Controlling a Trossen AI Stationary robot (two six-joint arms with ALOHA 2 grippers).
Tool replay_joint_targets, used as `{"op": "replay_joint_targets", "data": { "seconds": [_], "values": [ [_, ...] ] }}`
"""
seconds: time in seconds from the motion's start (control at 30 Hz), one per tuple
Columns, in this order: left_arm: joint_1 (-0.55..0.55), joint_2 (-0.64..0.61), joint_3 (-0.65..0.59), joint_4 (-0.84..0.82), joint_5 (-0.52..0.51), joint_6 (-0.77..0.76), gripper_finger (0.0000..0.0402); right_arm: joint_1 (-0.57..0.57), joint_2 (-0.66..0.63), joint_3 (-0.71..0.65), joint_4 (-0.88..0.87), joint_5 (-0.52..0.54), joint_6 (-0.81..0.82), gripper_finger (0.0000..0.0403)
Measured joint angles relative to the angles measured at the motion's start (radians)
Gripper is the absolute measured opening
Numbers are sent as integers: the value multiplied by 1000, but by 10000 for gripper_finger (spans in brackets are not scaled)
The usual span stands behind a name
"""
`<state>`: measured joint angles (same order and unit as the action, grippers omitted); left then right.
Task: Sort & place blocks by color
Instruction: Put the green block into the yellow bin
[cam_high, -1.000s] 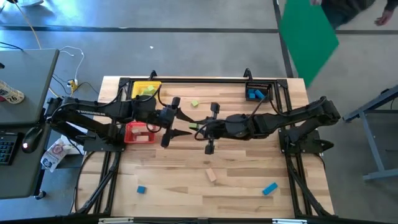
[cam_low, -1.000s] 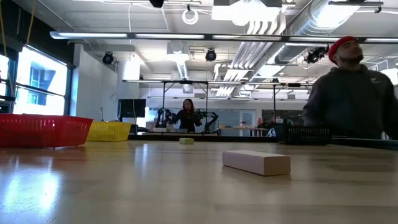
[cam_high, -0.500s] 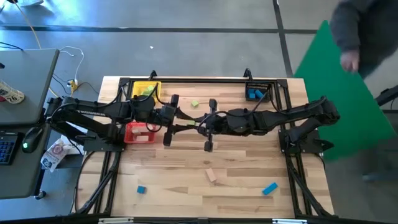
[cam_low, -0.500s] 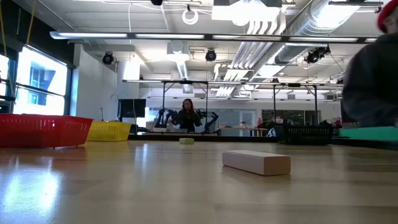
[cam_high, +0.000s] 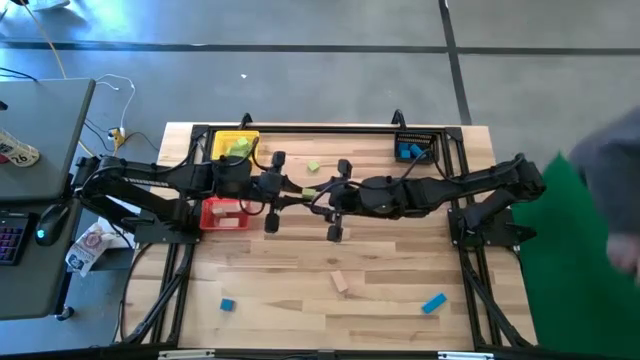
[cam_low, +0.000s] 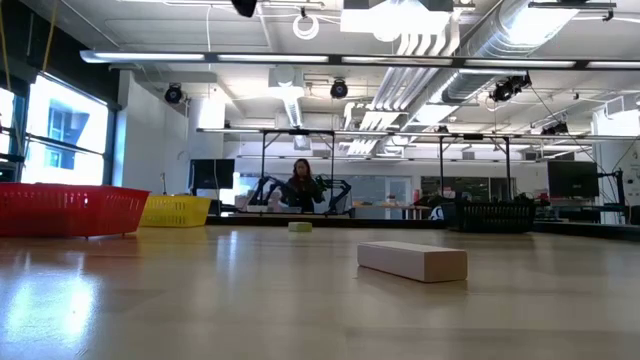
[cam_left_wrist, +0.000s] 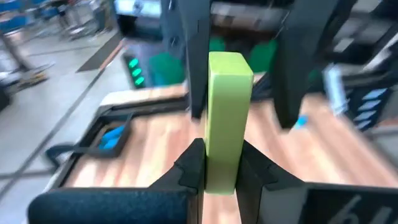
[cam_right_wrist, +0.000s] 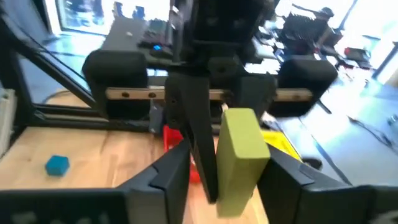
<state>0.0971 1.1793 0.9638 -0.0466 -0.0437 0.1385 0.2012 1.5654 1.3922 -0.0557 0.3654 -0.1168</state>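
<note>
A light green bar block (cam_high: 309, 196) hangs in the air over the middle of the table, between my two grippers, which face each other. My left gripper (cam_high: 296, 194) comes from the table's left and is shut on the bar (cam_left_wrist: 227, 99). My right gripper (cam_high: 322, 196) comes from the right. Its fingers (cam_right_wrist: 171, 177) stand open on either side of the same bar (cam_right_wrist: 244, 158); whether one touches it I cannot tell. A small light green block (cam_high: 314, 166) lies on the table behind them. My left gripper (cam_left_wrist: 221, 163) pinches the green bar between its two fingers (cam_left_wrist: 189, 168), on the two opposite sides of the end nearest it (cam_left_wrist: 221, 177). The fingers reach in level from the table's left and lie along the bar. The bar juts out past the fingertips, lifted clear of the table.
A yellow bin (cam_high: 233, 146) with green blocks and a black bin (cam_high: 415, 148) with blue blocks stand along the far side, with a red bin in front of the yellow one. A tan block (cam_high: 341, 282) and two blue blocks (cam_high: 227, 304) (cam_high: 433, 302) lie near the front. A person stands beyond the right edge.
My right gripper has hardly moved, and my left gripper has drifted slightly toward the far edge. My left gripper has shut on the bar and my right gripper has opened. The person with the green board has moved off beyond the right edge.
</note>
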Motion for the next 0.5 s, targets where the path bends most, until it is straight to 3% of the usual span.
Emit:
{"op": "replay_joint_targets", "data": {
  "seconds": [0.17, 0.3, 0.5],
  "values": [
    [12, 0, 1, -158, -163, 56, 31, 0, 0, 0, -91, 71, 69, 179],
    [77, 1, 1, -285, -259, 47, 32, 5, -1, 1, -193, 49, 119, 183],
    [255, 1, 1, -452, -298, 16, 32, 1, -1, 1, -262, -2, 176, 183]
  ]
}}
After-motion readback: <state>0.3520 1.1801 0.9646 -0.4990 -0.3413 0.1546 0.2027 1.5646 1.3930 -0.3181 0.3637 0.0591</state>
